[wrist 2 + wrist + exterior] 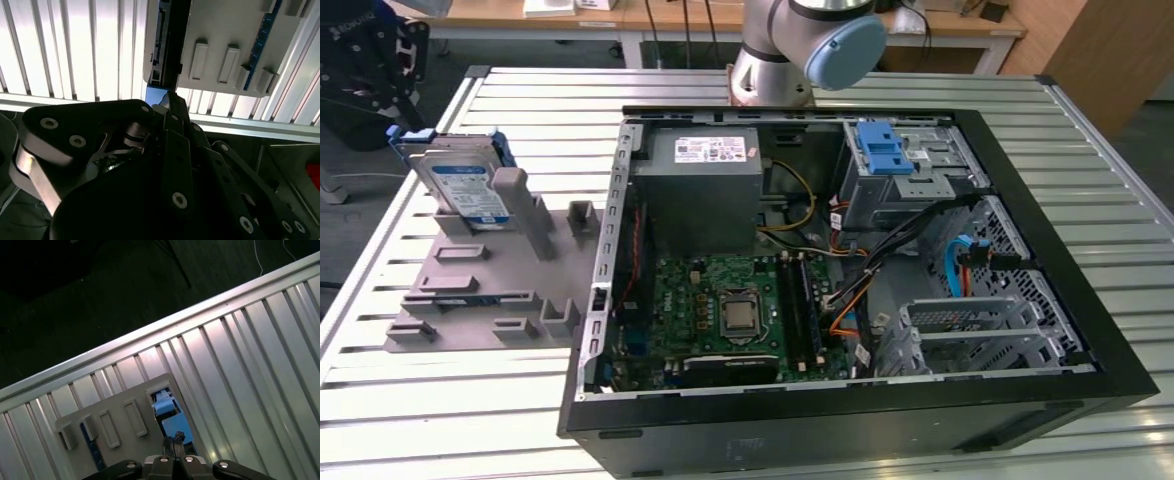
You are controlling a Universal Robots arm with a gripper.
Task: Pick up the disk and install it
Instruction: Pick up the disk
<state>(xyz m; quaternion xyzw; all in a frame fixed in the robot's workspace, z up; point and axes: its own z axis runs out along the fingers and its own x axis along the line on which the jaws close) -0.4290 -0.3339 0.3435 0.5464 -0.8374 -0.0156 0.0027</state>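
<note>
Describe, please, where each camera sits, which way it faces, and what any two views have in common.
Exterior view: off the arm, raised, looking down on the slatted table, the open computer case and the grey fixture with the disk standing in it at the exterior view's left; the arm shows behind the case.
First wrist view: on the arm, looking down past the gripper at fixture, disk and table edge.
Second wrist view: on the arm, looking along the gripper's black linkage at the fixture.
Shared: both wrist views show gripper and fixture; all three show the table.
</note>
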